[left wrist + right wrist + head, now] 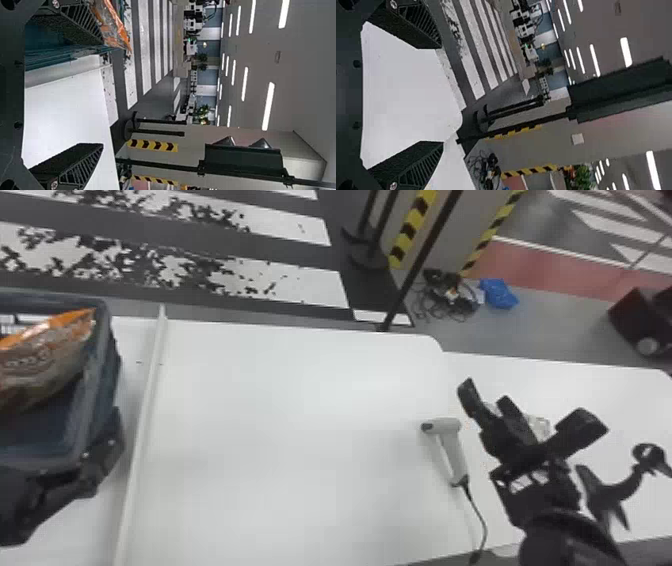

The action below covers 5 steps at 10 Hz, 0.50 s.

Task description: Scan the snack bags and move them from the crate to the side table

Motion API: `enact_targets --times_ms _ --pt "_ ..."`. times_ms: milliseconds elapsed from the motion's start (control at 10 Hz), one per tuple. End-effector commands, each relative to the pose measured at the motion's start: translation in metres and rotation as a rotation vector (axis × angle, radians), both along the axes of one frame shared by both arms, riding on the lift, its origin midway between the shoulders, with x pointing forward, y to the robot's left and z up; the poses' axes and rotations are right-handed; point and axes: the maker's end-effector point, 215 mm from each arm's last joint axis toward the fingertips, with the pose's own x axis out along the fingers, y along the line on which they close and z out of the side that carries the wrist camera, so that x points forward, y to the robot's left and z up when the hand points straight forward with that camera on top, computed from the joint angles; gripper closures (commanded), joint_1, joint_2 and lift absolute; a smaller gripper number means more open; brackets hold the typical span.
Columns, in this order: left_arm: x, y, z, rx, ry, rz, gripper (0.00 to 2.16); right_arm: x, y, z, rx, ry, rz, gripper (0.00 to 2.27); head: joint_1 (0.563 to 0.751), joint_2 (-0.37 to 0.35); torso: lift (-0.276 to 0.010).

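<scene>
Orange and shiny, the snack bag [47,355] leaned inside the crate [102,350], with its top edge up high. It was likely light and soft, with a slippery skin and snacks that could crack if squashed. The orange top edge looked like the best place for a gentle pinch. The left gripper [104,94] was at the near side of the crate, its fingers wide apart with nothing in them. The bag was in the crate past its finger on the robot's left, not in the gap. The right gripper [441,95] was well away to the right of the crate, wide and empty too, just past the scanner [455,450].
</scene>
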Motion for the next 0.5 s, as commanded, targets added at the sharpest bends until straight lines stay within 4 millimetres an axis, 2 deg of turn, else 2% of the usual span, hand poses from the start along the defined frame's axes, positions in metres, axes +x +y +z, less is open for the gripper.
enact_targets --times_ms 0,100,200,300,400 --pt "0.004 0.001 -0.001 0.004 0.005 -0.001 0.08 -0.004 0.098 0.022 -0.080 -0.088 0.126 0.07 0.695 -0.350 -0.087" --pt "0.006 0.001 -0.005 0.005 0.014 0.009 0.08 -0.012 0.151 0.030 -0.111 -0.135 0.190 0.07 0.695 -0.350 -0.087" --pt "0.006 -0.001 -0.004 0.001 0.012 0.007 0.08 -0.022 0.187 0.029 -0.110 -0.154 0.235 0.06 0.695 -0.278 -0.087" --pt "0.002 -0.004 -0.001 -0.005 0.007 -0.006 0.08 -0.039 0.216 0.041 -0.126 -0.211 0.264 0.07 0.695 -0.217 -0.087" --pt "-0.003 -0.005 0.005 -0.013 -0.011 -0.005 0.08 -0.052 0.236 0.056 -0.144 -0.275 0.278 0.07 0.695 -0.197 -0.087"
